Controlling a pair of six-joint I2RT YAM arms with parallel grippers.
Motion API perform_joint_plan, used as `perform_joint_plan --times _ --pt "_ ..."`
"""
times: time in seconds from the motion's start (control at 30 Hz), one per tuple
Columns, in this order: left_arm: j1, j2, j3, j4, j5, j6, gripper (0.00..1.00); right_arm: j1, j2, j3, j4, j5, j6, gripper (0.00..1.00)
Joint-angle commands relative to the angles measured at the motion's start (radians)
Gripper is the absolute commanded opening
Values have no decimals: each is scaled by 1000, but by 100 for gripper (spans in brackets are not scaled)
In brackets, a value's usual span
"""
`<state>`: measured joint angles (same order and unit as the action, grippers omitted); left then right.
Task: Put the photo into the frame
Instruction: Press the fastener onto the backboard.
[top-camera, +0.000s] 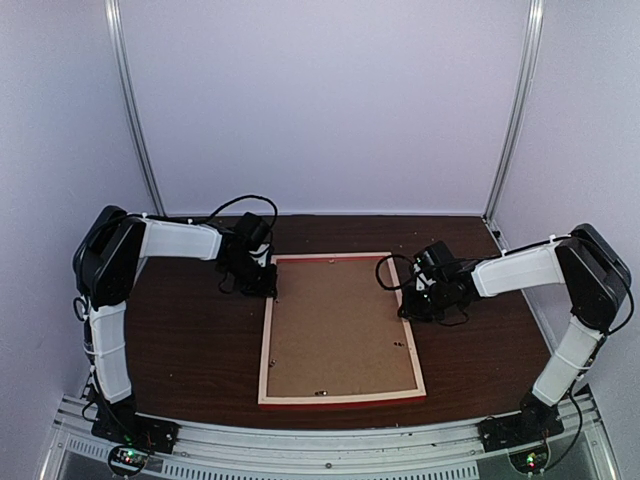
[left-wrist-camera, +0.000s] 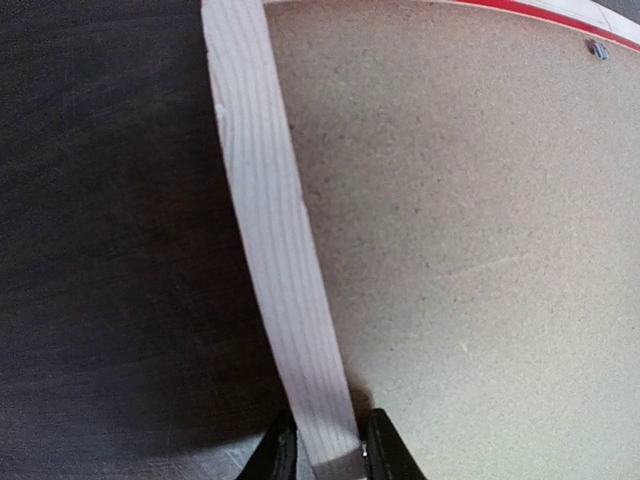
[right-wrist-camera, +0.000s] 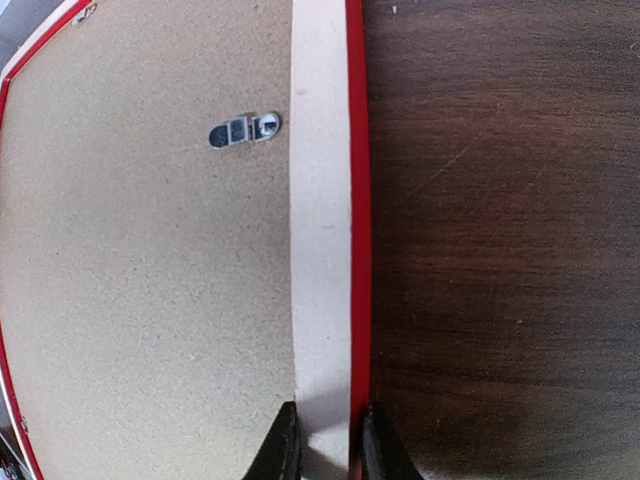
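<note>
The dark table (top-camera: 190, 340) is carrying the frame (top-camera: 340, 400), which is lying face down with its pale wood up, so its back is reachable. The brown backing board (top-camera: 335, 325) is sitting inside it. The photo is not showing anywhere and is perhaps lying underneath. The left gripper (left-wrist-camera: 330, 455) is clamping the frame's left strip and the right gripper (right-wrist-camera: 325, 445) is pinching the right one, likely steadying it. A small metal clip (right-wrist-camera: 245, 130) is resting on the board.

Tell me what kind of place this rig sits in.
Probably a lab test booth, not a home or workshop: plain white walls, metal corner posts, and an aluminium mounting rail along the near edge of the dark wooden table.
</note>
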<state>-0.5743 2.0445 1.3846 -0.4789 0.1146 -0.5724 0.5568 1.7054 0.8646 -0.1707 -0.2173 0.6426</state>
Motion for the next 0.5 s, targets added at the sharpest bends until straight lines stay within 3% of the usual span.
perform_joint_plan --times 0.0,0.47 --pt "-13 25 -45 -50 51 10 20 22 73 -12 9 -64 21 5" --pt "8 -34 -28 -50 155 -1 18 22 74 -23 20 -65 25 5"
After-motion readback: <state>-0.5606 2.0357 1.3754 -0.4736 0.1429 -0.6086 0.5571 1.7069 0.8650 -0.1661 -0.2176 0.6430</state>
